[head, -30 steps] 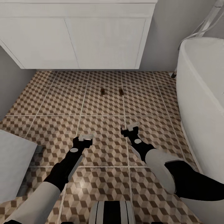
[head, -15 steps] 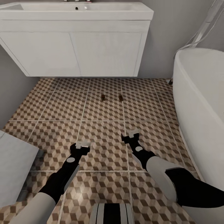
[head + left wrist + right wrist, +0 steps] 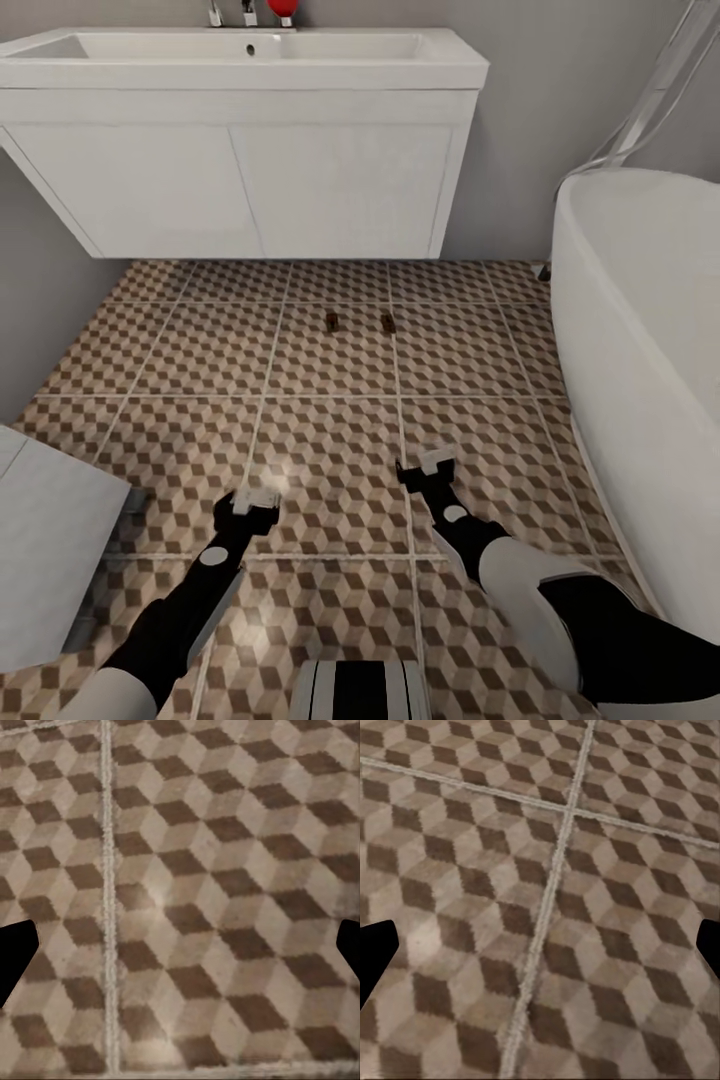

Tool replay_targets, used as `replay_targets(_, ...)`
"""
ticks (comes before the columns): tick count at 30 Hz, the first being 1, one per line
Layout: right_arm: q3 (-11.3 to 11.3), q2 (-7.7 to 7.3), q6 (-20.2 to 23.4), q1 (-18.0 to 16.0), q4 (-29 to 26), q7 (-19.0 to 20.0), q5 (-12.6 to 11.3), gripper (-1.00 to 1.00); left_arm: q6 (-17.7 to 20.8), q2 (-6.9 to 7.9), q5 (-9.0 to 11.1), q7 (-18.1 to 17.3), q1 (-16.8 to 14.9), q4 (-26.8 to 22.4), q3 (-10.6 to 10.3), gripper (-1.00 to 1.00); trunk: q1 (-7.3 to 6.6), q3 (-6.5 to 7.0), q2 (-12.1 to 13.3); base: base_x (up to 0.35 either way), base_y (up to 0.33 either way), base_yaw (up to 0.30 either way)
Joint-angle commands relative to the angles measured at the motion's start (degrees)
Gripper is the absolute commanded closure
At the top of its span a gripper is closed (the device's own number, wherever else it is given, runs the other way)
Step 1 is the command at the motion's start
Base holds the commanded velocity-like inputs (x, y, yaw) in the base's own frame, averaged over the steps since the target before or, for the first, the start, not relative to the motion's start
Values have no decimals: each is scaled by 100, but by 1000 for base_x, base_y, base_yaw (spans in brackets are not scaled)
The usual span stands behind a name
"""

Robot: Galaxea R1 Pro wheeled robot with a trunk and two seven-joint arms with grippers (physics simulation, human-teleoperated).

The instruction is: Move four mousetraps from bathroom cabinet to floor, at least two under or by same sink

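Two mousetraps (image 3: 358, 321) are seen on the bathroom floor (image 3: 200, 350) at twelve o'clock, before the sink (image 3: 240, 60) — both grippers, left gripper (image 3: 252, 502) and right gripper (image 3: 428, 468), are held wide and empty — so the cabinet is best fetched from next.

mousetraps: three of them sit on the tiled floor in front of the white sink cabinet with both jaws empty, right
Not quite. The head view shows two mousetraps, not three, side by side on the tiled floor in front of the white sink cabinet. The rest holds: the left gripper and right gripper hold nothing, jaws open.
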Motion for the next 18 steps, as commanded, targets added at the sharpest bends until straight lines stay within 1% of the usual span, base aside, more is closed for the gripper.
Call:
replay_targets(1, 44, -1, -20, 35, 8, -60, 33, -100, -58, 28, 55, 56, 40, -3, -33, -100, -23, 15, 40, 0, 0, 0)
replay_targets(2, 44, -10, -40, 102, 7, -60, 35, -100, -219, 67, 59, 58, 119, 14, -33, -100, -45, 33, 80, 0, 0, 0)
replay_targets(4, 44, -27, -60, 166, 7, -60, 36, -100, -353, 108, 61, 60, 188, 34, -33, -100, -89, 69, 160, 0, 0, 0)
replay_targets(8, 46, -80, -152, 300, 7, -60, 37, -100, -510, 187, 71, 62, 300, 72, -33, -100, -177, 141, 321, 0, 0, 0)
replay_targets(9, 45, -108, -231, 358, 7, -60, 37, -100, -550, 224, 75, 62, 356, 86, -33, -100, -199, 159, 361, 0, 0, 0)
replay_targets(12, 46, -175, -382, 449, 8, -60, 38, -100, -596, 295, 79, 57, 465, 99, -33, -100, -265, 213, 481, 0, 0, 0)
replay_targets(18, 44, -317, -489, 625, 9, -60, 32, -100, -621, 388, 86, 55, 583, 114, -33, -100, -397, 320, 722, 0, 0, 0)
